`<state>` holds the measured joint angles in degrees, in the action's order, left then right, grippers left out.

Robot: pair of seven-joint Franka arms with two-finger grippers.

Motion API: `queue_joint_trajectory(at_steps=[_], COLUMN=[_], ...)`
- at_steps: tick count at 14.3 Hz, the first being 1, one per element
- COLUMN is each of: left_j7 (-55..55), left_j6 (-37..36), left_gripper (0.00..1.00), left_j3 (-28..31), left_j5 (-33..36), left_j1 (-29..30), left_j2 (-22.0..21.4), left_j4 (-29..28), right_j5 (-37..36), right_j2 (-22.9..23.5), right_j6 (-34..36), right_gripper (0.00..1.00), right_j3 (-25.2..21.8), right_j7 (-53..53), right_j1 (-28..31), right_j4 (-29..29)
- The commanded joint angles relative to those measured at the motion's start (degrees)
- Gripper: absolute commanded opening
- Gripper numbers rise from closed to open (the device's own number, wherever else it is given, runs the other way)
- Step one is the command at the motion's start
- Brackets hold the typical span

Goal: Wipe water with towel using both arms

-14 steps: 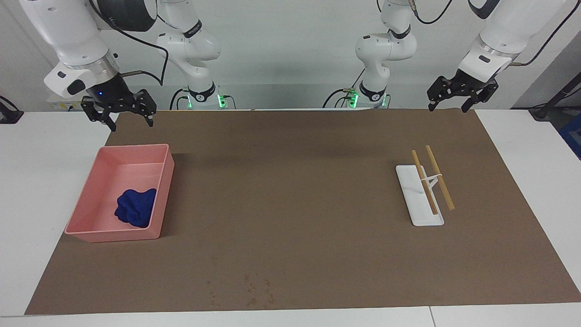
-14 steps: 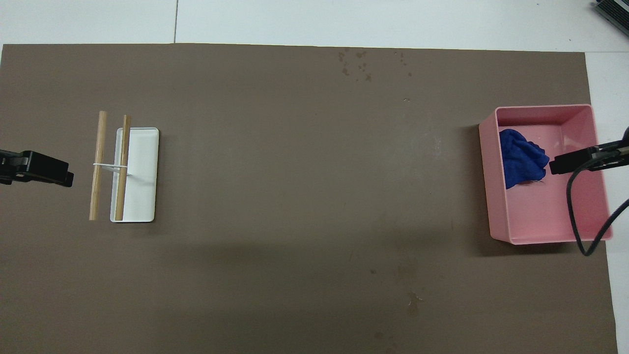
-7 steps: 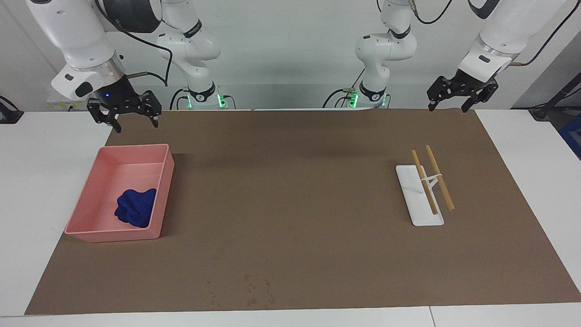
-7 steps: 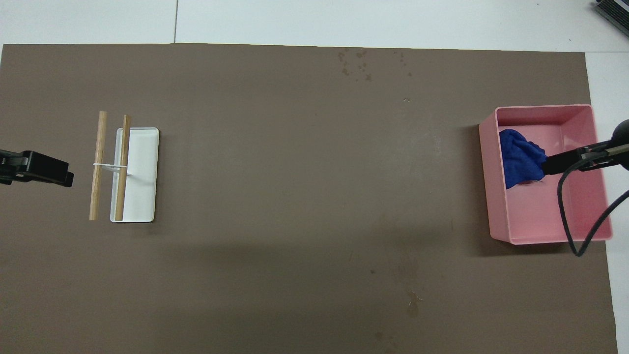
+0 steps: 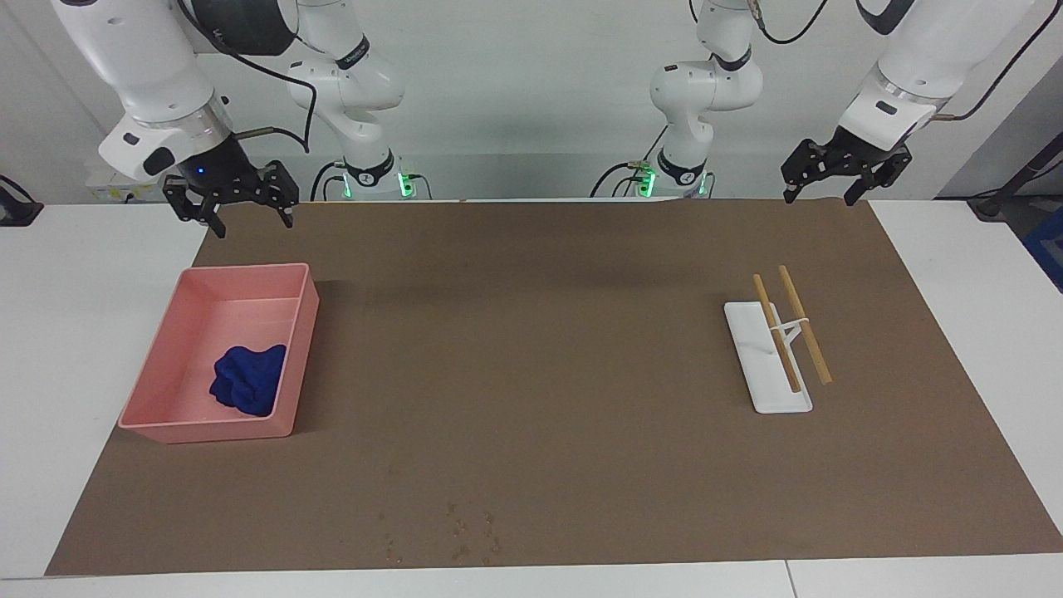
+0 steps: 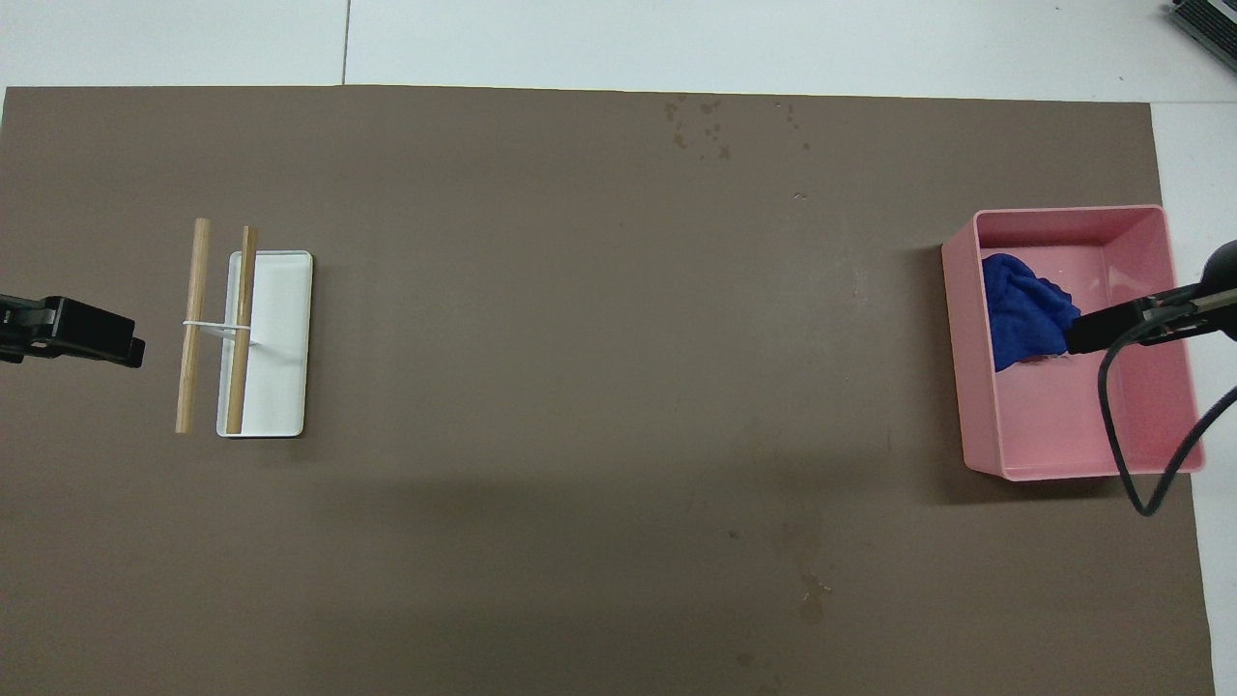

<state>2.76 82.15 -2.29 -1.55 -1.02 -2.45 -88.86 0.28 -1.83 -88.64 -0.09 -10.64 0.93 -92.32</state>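
Observation:
The water is a scatter of small dark drops on the brown mat, close to the mat's edge farthest from the robots; in the overhead view the water lies near the top edge. The deep-blue towel is bunched in a pink tray at the right arm's end. From above the towel fills one corner of the tray. My right gripper hangs open, raised over the tray, well clear of the towel; from above, the right gripper shows beside the cloth. My left gripper waits open and empty over the mat's side; from above, the left gripper shows at the picture's edge.
A white stand carrying two wooden sticks lies at the left arm's end, seen from above as the stand. A black cable from the right wrist loops above the tray. Faint stains mark the mat nearer the robots.
The right gripper has shifted a little toward the table's middle; from above its tip has crept over the tray up to the towel. The left arm has not moved.

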Motion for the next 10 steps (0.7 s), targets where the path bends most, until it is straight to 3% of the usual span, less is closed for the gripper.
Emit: queue_joint_trajectory(at_steps=[1,10], left_j7=[0.0,0.0], left_j6=[0.1,0.1], left_gripper=[1.0,1.0], left_j3=[0.3,0.3], left_j5=[0.8,0.8], left_j1=[-0.3,-0.3], left_j2=[-1.3,-1.3], left_j4=[-1.4,-1.4], right_j5=[-0.6,-0.6], right_j2=[-0.2,-0.1], right_j6=[1.7,1.5], right_gripper=[1.0,1.0], right_j3=[-0.2,-0.2], right_j7=[0.7,0.8], right_j1=[-0.5,-0.6], right_j4=[1.3,0.6])
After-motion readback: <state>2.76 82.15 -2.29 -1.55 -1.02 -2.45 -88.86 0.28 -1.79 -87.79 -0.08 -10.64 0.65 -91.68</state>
